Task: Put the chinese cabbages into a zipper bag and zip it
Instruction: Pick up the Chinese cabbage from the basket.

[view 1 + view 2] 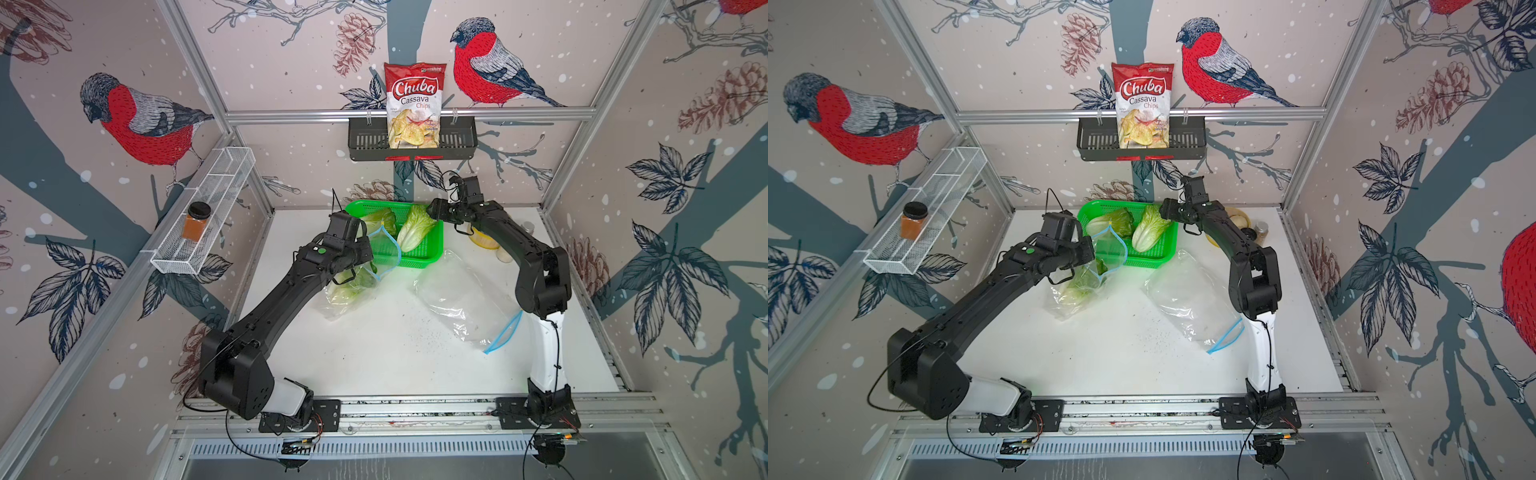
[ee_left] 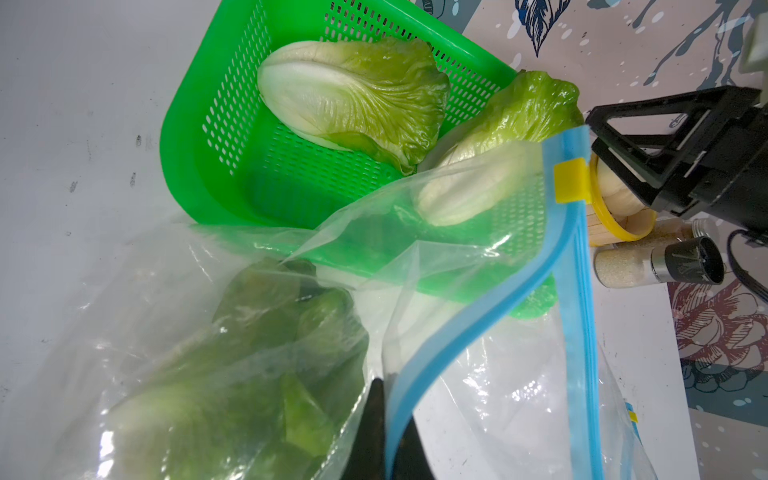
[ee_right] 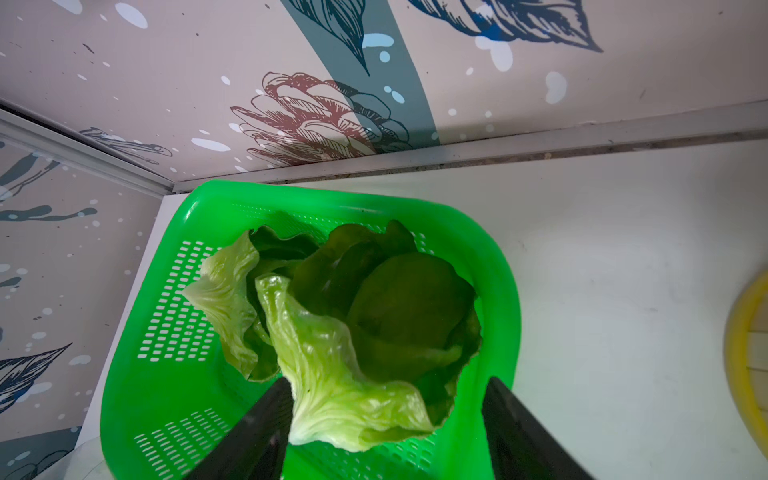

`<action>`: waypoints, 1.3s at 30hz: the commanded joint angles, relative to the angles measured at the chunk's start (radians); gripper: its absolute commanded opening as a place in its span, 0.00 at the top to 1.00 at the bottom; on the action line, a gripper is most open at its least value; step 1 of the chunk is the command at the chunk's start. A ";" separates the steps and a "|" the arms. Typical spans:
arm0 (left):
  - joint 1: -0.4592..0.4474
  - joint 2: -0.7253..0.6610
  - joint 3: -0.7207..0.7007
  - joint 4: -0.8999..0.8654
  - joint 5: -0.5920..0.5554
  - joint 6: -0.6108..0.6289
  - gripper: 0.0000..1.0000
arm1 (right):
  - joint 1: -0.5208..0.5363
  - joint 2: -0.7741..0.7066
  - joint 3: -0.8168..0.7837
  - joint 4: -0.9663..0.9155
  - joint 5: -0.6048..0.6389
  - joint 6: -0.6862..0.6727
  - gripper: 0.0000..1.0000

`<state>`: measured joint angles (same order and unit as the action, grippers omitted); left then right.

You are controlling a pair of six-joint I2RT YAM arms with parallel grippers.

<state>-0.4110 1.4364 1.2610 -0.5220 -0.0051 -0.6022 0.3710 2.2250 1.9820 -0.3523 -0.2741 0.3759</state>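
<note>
**Hidden or unclear.** The left claw (image 2: pixel 386 432) is cut off at the frame edge in its wrist view and covered by its own wrist in both top views. Its fingers are pressed together on the blue zip strip of the zipper bag (image 1: pixel 347 297), whose mouth gapes. The right claw (image 3: pixel 388 384) hangs over the green basket (image 1: pixel 419 262) with its fingers spread and leaf tips between them; contact is unclear. The right arm partly masks a yellow-rimmed dish (image 1: pixel 482 242) and a shaker (image 2: pixel 656 262).

**Count.**
- Chinese cabbages, three:
  - one bagged head (image 1: pixel 353 284), inside the gripped bag on the desk (image 1: pixel 395 353)
  - a paler head (image 1: pixel 415 228), in the basket
  - a darker-leafed head (image 1: pixel 380 220), in the basket
- Zipper bags, two: the second zipper bag (image 1: pixel 461 303) lies flat beside the right arm.
- Chips bag (image 1: pixel 414 104), one.
- Spice jar (image 1: pixel 197 222), one.
</note>
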 commanded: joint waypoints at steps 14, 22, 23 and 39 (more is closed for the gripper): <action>-0.003 -0.005 -0.019 0.012 -0.030 -0.002 1.00 | 0.049 -0.009 -0.051 0.084 -0.222 -0.066 0.30; -0.004 -0.017 -0.046 0.029 -0.029 -0.011 1.00 | 0.092 -0.160 -0.259 0.080 -0.235 -0.087 0.35; -0.004 -0.019 -0.047 0.029 -0.031 -0.011 1.00 | 0.088 -0.162 -0.271 0.086 -0.235 -0.072 0.35; -0.005 -0.012 -0.048 0.033 -0.017 0.001 1.00 | 0.079 -0.072 -0.201 -0.020 -0.166 -0.041 0.29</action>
<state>-0.4152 1.4227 1.2118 -0.5068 -0.0261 -0.6121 0.4343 2.1372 1.7657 -0.3534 -0.4225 0.3397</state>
